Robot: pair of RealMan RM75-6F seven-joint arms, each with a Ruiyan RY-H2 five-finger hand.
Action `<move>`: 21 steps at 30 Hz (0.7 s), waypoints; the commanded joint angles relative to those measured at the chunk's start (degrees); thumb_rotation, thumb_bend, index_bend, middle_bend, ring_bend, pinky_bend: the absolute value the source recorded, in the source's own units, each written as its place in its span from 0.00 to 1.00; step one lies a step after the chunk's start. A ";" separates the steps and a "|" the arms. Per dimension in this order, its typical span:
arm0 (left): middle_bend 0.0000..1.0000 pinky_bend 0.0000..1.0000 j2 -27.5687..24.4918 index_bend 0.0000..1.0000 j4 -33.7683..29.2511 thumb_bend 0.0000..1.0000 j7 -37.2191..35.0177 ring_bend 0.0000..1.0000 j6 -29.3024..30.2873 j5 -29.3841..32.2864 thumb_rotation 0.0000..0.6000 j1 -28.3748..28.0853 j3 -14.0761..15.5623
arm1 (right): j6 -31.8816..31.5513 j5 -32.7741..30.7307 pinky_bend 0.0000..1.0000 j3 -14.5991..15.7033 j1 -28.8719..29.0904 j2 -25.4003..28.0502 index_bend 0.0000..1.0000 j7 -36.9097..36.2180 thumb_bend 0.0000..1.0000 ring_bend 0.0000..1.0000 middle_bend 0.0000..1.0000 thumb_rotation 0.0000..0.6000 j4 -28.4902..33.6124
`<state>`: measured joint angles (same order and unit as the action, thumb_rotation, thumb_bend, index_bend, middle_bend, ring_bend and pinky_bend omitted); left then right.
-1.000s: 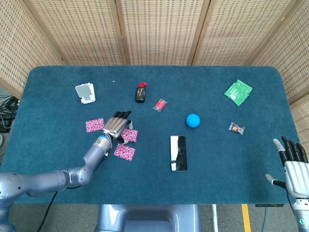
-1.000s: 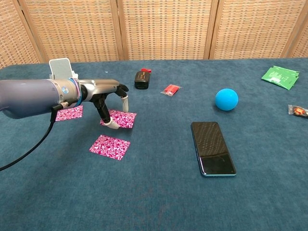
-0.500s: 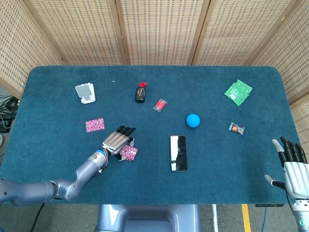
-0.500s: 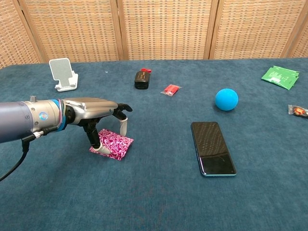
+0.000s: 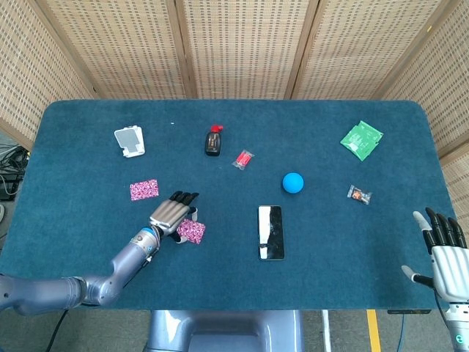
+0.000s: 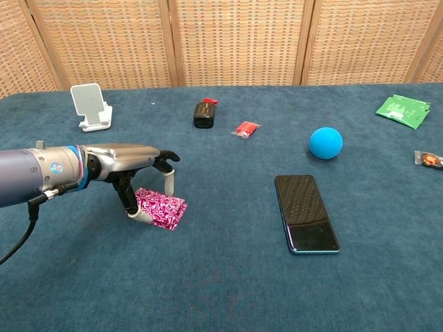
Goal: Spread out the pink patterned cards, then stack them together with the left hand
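We are gripping two stacked pink cards (image 6: 160,208) in our left robot hand (image 6: 142,181); the third card (image 5: 144,189) is lying up-left, nearest it.

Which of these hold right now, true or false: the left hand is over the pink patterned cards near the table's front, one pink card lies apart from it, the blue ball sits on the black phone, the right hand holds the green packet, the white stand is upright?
1. The left hand is on the pink patterned cards near the front. True.
2. One pink patterned card lies apart, further back. True.
3. The blue ball sits on the black phone. False: it rests on the blue table cloth, behind the phone.
4. The right hand holds the green packet. False: it is empty, fingers apart.
5. The white stand is upright. True.
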<state>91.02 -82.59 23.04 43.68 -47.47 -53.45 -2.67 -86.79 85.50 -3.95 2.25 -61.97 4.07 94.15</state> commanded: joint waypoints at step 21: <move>0.00 0.00 1.59 0.47 1.16 0.23 1.46 0.00 0.71 1.85 1.00 0.25 -0.14 | -0.23 0.41 0.00 0.15 -0.16 0.35 0.00 -0.63 0.00 0.00 0.00 1.00 0.22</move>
<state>92.61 -81.43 24.49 44.39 -45.61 -53.20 -2.81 -87.02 85.92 -3.80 2.09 -61.62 3.44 94.37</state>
